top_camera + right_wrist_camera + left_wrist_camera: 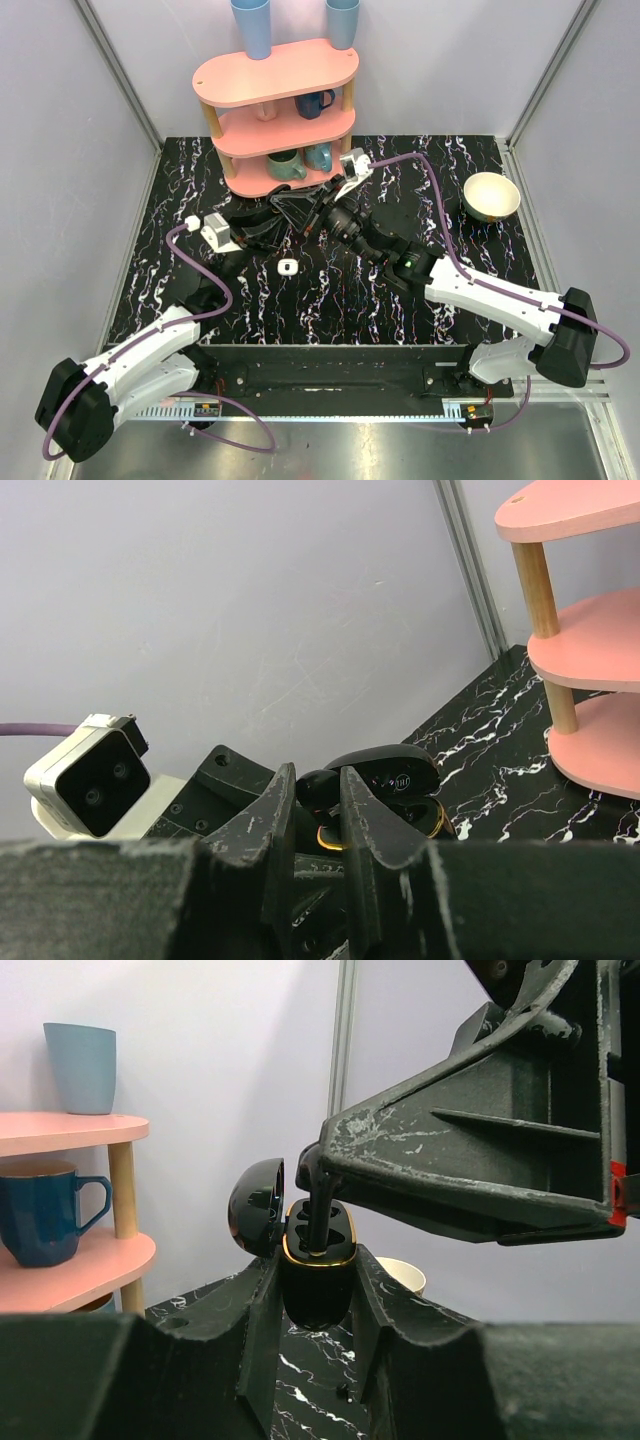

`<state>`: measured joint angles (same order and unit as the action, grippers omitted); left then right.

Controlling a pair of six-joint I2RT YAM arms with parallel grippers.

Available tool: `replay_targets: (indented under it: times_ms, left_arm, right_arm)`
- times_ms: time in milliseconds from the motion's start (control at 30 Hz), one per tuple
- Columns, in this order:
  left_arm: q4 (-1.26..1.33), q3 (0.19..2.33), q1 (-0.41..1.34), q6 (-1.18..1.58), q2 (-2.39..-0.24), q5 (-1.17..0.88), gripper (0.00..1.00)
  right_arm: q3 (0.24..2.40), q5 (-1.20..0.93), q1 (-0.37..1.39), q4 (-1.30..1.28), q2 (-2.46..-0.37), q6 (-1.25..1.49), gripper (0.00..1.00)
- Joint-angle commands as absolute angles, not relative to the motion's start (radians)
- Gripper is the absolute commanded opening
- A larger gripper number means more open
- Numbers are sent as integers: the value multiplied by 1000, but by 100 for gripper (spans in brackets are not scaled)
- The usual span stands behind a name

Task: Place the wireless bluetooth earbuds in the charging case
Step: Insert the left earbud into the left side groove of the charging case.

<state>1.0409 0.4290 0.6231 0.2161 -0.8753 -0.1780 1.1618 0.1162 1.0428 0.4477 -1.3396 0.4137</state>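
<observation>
the left gripper (312,1285) is clamped tight on the black charging case (316,1312), keeping it upright with the lid tipped back so the sockets face up. the right gripper (318,782) is pinched narrow on what looks like a dark earbud (318,1215), its stem down at a socket inside the gold rim. a small white square object lies on the table (330,312) just in front, apart from both. the pink shelf (275,80) crowds close behind. rightward there's open marble out to the bowl (468,190).

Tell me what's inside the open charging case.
A dark earbud, pinched by the right gripper, pokes down into the charging case. The wells' bottoms are hidden by the case's own walls.
</observation>
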Motion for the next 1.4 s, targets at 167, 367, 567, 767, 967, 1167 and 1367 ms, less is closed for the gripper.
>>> replay_targets:
  times_ms: [167, 367, 567, 767, 967, 1167, 1367]
  left_arm:
    - [1114, 430, 632, 198, -858, -152, 0]
    - [1137, 417, 632, 195, -851, -152, 0]
    - [1155, 407, 632, 192, -842, -140, 0]
    - [1144, 407, 632, 172, -833, -153, 0]
    - [1134, 407, 634, 129, -827, -193, 0]
    - [1111, 403, 634, 75, -813, -195, 0]
    - [1085, 419, 634, 64, -813, -201, 0]
  right_arm:
    - [1140, 190, 1054, 486, -1322, 373, 10]
    - [1140, 183, 1054, 480, -1325, 379, 10]
    - [1138, 186, 1052, 454, -1321, 380, 10]
    - [1181, 196, 1052, 358, -1330, 376, 11]
    - [1239, 181, 1054, 247, -1350, 385, 12]
    - [1275, 198, 1054, 167, -1350, 388, 13]
    - [1304, 181, 1054, 120, -1370, 383, 19]
